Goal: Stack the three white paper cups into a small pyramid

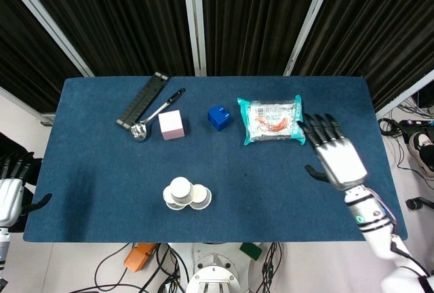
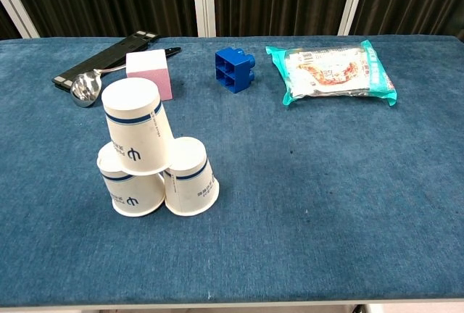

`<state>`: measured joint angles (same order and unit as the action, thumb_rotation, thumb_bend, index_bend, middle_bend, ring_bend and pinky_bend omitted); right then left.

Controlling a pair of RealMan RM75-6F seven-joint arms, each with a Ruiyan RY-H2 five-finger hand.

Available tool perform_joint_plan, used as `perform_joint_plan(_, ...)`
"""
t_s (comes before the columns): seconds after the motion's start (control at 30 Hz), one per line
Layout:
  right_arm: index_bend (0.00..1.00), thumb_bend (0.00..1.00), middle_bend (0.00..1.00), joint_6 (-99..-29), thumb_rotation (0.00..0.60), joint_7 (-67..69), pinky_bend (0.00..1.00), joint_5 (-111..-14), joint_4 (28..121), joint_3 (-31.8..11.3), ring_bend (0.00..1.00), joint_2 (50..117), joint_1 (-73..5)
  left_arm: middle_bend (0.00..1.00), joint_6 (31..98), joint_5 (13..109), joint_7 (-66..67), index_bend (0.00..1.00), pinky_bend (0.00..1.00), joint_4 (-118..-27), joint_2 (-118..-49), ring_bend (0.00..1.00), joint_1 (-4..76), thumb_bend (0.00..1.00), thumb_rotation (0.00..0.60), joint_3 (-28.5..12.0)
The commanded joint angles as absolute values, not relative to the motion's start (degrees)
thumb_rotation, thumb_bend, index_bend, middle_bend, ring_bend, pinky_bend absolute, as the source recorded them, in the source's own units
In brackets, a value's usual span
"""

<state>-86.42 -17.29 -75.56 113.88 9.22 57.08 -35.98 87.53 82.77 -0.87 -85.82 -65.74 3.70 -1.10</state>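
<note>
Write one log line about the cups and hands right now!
cups: paper cup pyramid standing, one atop two | right hand: open, nothing held | left hand: off table edge, nothing held | status: stack built

matt white paper cups [image 2: 148, 155] on napped blue cloth table [image 2: 326, 204]; glossy metal spoon [image 2: 87, 86], shiny plastic-film packet [image 2: 332, 71].

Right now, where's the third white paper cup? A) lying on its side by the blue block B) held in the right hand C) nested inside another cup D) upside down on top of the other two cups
D: in the chest view the top white paper cup sits upside down across the two lower white paper cups, and the right hand is open, well away from the stack.
</note>
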Motion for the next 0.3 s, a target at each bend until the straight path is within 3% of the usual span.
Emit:
perform_joint_plan(0.03,0.0,0.32,0.0,-96.6,0.6,-4.1,0.0,-82.4,103.1,14.6,0.0,56.9,-23.0,0.12,88.8,83.6,-1.2,0.2,0.0,-85.4,-66.1,0.05,2.3,0.17,0.6,-0.2)
perform_joint_plan(0.3,0.0,0.32,0.0,-100.6,0.6,4.8,0.0,-84.3,93.3,13.0,0.0,61.0,-13.6,0.12,92.6,85.1,-0.5,0.2,0.0,-86.0,-66.4,0.05,-1.2,0.17,0.6,1.2)
